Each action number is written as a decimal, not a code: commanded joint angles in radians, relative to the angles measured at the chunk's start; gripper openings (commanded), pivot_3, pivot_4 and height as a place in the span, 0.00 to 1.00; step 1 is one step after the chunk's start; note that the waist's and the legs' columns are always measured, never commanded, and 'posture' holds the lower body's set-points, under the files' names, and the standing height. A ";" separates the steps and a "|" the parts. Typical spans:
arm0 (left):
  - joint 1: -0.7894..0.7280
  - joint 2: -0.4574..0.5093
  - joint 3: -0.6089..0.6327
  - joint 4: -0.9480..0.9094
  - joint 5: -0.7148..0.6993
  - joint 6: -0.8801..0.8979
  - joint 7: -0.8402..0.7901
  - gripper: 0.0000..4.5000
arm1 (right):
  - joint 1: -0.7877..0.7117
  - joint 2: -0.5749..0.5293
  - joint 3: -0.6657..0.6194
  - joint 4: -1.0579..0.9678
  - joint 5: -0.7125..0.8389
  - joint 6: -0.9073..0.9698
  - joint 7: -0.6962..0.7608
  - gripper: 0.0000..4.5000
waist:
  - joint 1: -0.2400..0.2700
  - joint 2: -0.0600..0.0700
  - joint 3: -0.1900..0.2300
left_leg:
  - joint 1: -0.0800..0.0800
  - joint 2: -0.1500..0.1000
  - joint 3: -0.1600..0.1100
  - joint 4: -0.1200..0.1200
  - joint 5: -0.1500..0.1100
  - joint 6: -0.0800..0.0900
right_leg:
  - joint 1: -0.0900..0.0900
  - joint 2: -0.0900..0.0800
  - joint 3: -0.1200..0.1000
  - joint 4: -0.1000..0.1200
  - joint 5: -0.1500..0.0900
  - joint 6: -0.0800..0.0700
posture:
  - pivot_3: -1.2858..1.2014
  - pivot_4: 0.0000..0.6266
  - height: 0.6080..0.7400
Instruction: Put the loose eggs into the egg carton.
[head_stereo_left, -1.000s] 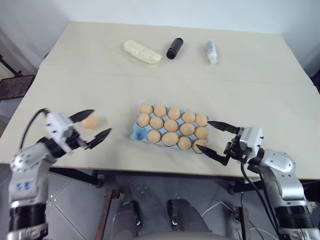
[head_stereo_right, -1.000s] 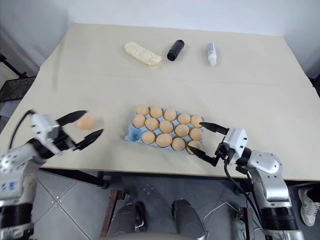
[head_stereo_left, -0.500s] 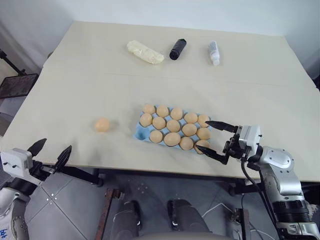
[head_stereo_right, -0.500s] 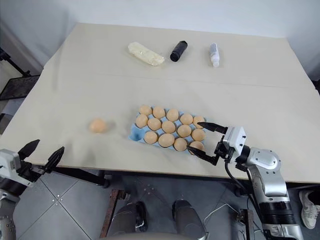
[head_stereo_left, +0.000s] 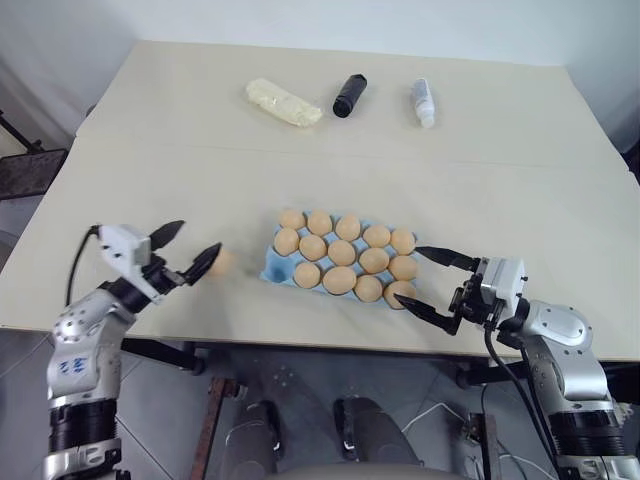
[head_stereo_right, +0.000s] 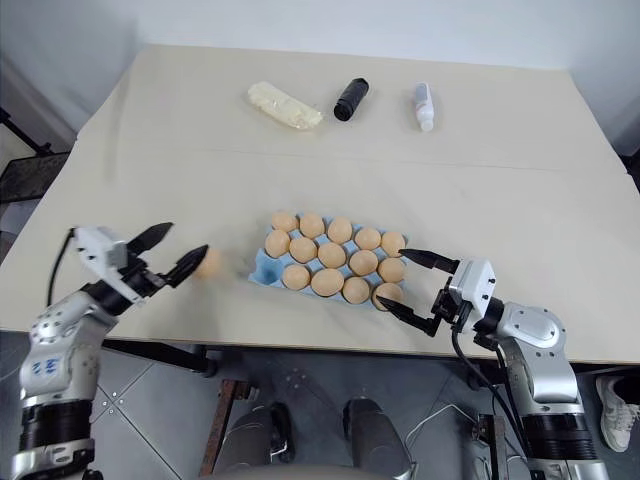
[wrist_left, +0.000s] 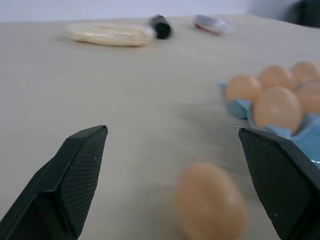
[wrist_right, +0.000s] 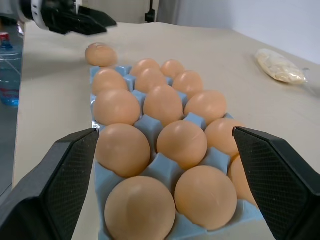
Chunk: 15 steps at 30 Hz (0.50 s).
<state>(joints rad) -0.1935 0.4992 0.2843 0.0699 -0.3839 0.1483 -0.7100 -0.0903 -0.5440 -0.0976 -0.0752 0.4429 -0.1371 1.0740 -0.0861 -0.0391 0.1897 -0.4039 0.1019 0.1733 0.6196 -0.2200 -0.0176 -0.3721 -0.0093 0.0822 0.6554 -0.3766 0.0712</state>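
Clearly, your main risk sat at the left: the left gripper (head_stereo_left: 189, 250) had its jaws spread wide and empty, level over the desk (head_stereo_left: 480, 190), with the 1 loose egg (head_stereo_right: 208, 262) lying on the surface just off the tip of one finger. In the left wrist view the egg (wrist_left: 212, 202) lay between the 2 open fingers but off centre, nearer one of them. If you had closed from there, that finger could have struck first and rolled the egg away, since it is smooth and round and nothing held it. The near edge of the desk ran close below it, so a nudge toward you could have sent it over. A push the other way would have knocked it against the egg carton (head_stereo_left: 272, 265), which lay just beside it.

The carton looked nearly full, with 14 eggs by my count and 1 bare blue cup at its near left corner. That cup faced the loose egg, so you had a short carry, but the neighbouring eggs left little room for wide jaws to come down.

At the right, the right gripper (head_stereo_left: 428, 281) also stood wide and empty, its fingers bracketing the carton's right end close to the last eggs. Beyond the carton the desk lay open up to the pale bag (head_stereo_left: 284, 103), the black bottle (head_stereo_left: 349, 95) and the clear bottle (head_stereo_left: 423, 102).
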 joint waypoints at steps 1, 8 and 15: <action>-0.038 0.022 -0.056 0.072 0.084 -0.013 0.027 1.00 | 0.013 -0.003 -0.021 -0.052 0.014 -0.007 -0.020 1.00 | 0.001 0.000 0.000 | 0.000 0.000 0.000 0.000 0.000 0.000 | 0.000 0.000 0.000 0.001 0.000 0.000 | 0.52 0.24 1.00; -0.049 0.015 -0.057 0.085 0.070 -0.022 0.015 0.85 | 0.032 -0.003 -0.027 -0.069 0.014 -0.006 -0.046 1.00 | 0.003 0.000 0.000 | 0.000 0.001 0.000 0.001 0.000 0.000 | -0.001 -0.001 0.000 0.003 0.000 0.000 | 0.52 0.24 1.00; -0.103 0.005 -0.103 0.026 0.047 -0.045 -0.056 0.50 | 0.047 -0.004 -0.022 -0.075 0.013 -0.007 -0.056 1.00 | 0.005 0.000 0.000 | 0.000 0.001 0.000 0.002 0.001 0.000 | -0.001 -0.001 0.000 0.003 0.000 0.000 | 0.52 0.24 1.00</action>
<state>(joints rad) -0.2655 0.5041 0.1965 0.1600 -0.3123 0.1276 -0.7397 -0.0446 -0.5440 -0.0979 -0.1145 0.4422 -0.1327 1.0222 -0.0807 -0.0391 0.1897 -0.4043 0.1027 0.1733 0.6214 -0.2192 -0.0178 -0.3731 -0.0099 0.0822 0.6591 -0.3766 0.0713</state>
